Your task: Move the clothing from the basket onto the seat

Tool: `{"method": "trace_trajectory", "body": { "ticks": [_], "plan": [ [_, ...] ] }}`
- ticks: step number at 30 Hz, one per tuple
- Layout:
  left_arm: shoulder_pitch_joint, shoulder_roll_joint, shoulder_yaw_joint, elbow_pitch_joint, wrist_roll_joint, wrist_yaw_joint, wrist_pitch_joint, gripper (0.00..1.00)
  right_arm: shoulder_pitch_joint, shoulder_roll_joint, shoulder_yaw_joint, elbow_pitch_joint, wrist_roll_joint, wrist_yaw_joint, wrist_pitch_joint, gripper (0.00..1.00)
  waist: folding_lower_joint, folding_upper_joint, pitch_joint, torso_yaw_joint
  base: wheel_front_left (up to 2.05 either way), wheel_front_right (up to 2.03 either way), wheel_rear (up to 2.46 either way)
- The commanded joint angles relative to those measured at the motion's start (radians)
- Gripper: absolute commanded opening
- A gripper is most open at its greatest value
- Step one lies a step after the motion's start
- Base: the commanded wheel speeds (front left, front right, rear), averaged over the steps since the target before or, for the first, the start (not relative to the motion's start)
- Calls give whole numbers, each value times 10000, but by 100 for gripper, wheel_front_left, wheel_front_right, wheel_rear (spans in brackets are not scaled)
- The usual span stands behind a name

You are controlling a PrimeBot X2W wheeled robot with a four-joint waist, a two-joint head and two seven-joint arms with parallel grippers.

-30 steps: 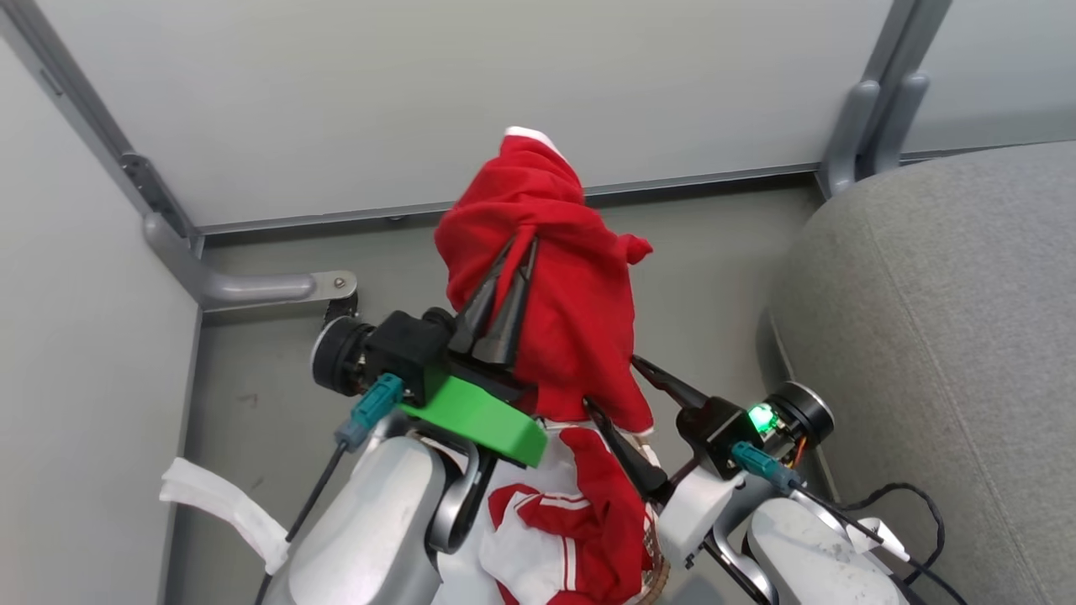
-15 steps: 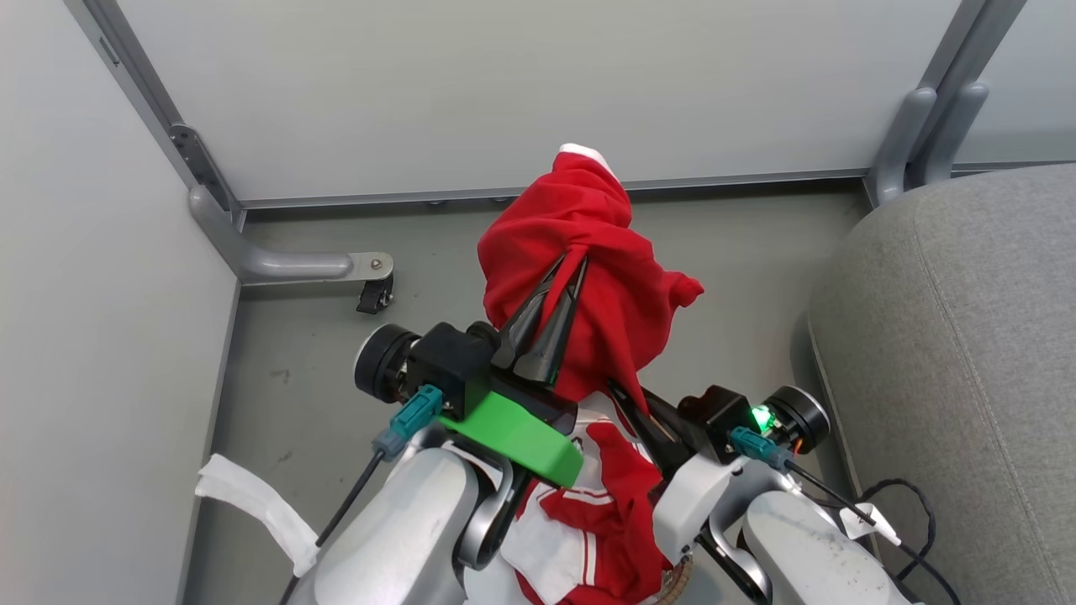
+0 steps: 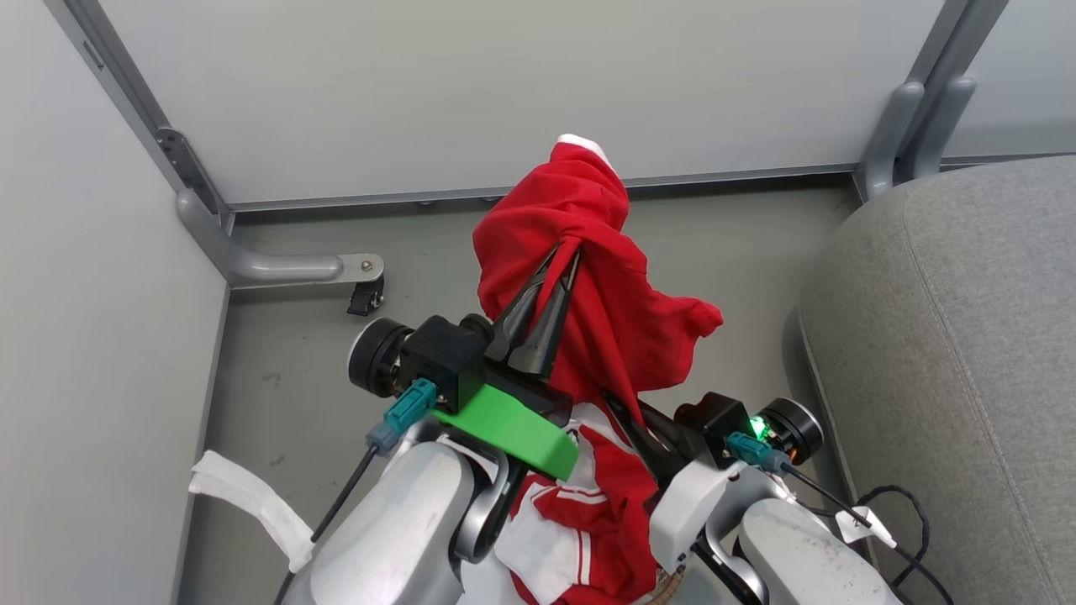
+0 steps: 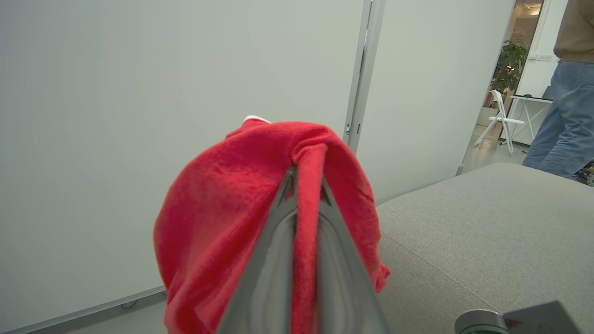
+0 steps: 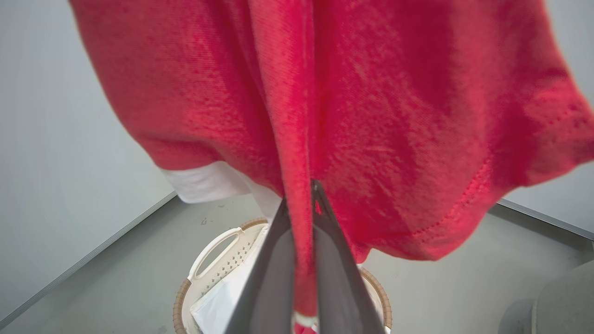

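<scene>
Two claws: both clenched on one red garment [image 3: 605,294], lifted off the floor.
Left claw [image 3: 568,252]: the high grip. A fold of fabric is pinched between its tips and the cloth bunches over them.
Right claw [image 3: 618,407]: the low grip. A lower stretch of the same garment runs down between its fingers [image 5: 269,278].
Garment axis: roughly vertical, left claw at the top and right claw at the bottom. A loose flap points toward the seat.
Rest of clothing [image 3: 605,521]: red-and-white pieces lying in the basket, under the arms.
Basket [image 5: 211,253]: on the floor directly below the right claw. Cannot tell whether the garment's tail is clear of it.
Seat [image 3: 950,336]: to the robot's right of both claws, apart from the garment. In the left wrist view its top sits lower than the left claw.
Nearer arm: right.
Next move, my read: carry the garment rightward over the cushion's rounded edge, with the right claw leading and the height kept.
Risk, my read: the tail could snag the pieces in the basket or catch the seat edge.
</scene>
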Motion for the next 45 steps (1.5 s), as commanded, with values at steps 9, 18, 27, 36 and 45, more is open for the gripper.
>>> {"method": "trace_trajectory", "body": {
  "ticks": [9, 18, 27, 36, 45],
  "plan": [
    [-183, 14, 15, -4, 58, 22, -9, 0, -108, -46, -26, -67, 102, -12, -5, 0, 0, 0, 9, -101, 0, 0, 0],
    [-148, 14, 192, -218, 276, 72, -9, 22, -55, -47, -105, -192, 13, -10, -4, 0, 0, 0, 27, -301, 0, 0, 0],
    [79, 14, 564, 93, 516, 33, -3, 100, 7, -47, -117, -713, 129, -12, -5, 0, 0, 0, 84, -1435, 0, 0, 0],
    [335, 18, 957, 474, 1214, -181, -3, 100, 275, -40, -333, -1338, 343, -12, -13, 0, 0, 0, 150, -3580, 0, 0, 0],
    [726, 22, 1471, 630, 1524, -469, -3, 100, 590, -149, -885, -1891, 445, -12, -11, 0, 0, 0, 423, -5544, 0, 0, 0]
  ]
}}
